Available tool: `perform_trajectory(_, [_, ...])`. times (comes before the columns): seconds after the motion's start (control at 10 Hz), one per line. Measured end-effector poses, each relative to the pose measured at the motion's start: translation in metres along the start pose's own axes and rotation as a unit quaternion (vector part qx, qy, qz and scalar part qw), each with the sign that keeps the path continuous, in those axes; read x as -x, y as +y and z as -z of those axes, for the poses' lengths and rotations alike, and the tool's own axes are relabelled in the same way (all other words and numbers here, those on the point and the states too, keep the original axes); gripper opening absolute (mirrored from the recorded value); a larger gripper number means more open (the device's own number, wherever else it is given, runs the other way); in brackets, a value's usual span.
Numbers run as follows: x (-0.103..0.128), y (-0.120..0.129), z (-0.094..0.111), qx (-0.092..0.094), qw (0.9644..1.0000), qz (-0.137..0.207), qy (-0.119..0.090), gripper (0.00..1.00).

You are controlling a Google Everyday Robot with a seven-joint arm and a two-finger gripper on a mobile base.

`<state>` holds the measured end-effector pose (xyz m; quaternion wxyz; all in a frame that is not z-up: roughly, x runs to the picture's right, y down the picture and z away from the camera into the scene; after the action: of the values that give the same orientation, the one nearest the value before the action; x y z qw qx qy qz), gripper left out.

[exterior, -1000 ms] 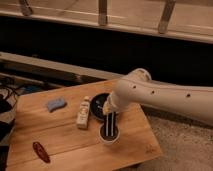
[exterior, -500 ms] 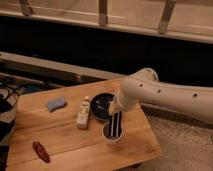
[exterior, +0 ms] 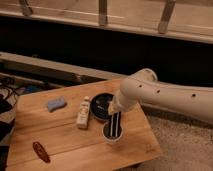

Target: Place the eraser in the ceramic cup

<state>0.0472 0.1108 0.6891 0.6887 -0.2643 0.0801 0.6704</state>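
Observation:
The ceramic cup [exterior: 113,135], small, white and dark inside, stands near the front right of the wooden table [exterior: 65,137]. My gripper [exterior: 116,126] points down toward the cup's mouth, well above the rim. Its white arm [exterior: 165,95] reaches in from the right. I cannot pick out the eraser at the gripper or in the cup. It may be hidden there.
A wider black round dish [exterior: 102,106] sits just behind the cup. A white oblong object lies left of the dish. A blue-grey pad [exterior: 56,104] lies at the back left, a red object [exterior: 41,151] at the front left. A dark wall runs behind.
The arm's elbow has swung a little to the right. The gripper has stayed pointing down over the cup.

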Motion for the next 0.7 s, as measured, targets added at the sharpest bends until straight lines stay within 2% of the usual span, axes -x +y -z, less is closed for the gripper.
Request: perform_trajectory(0.7, [-0.0015, 0.0005, -0.0054, 0.002, 1.0, 0.002, 0.0, 0.02])
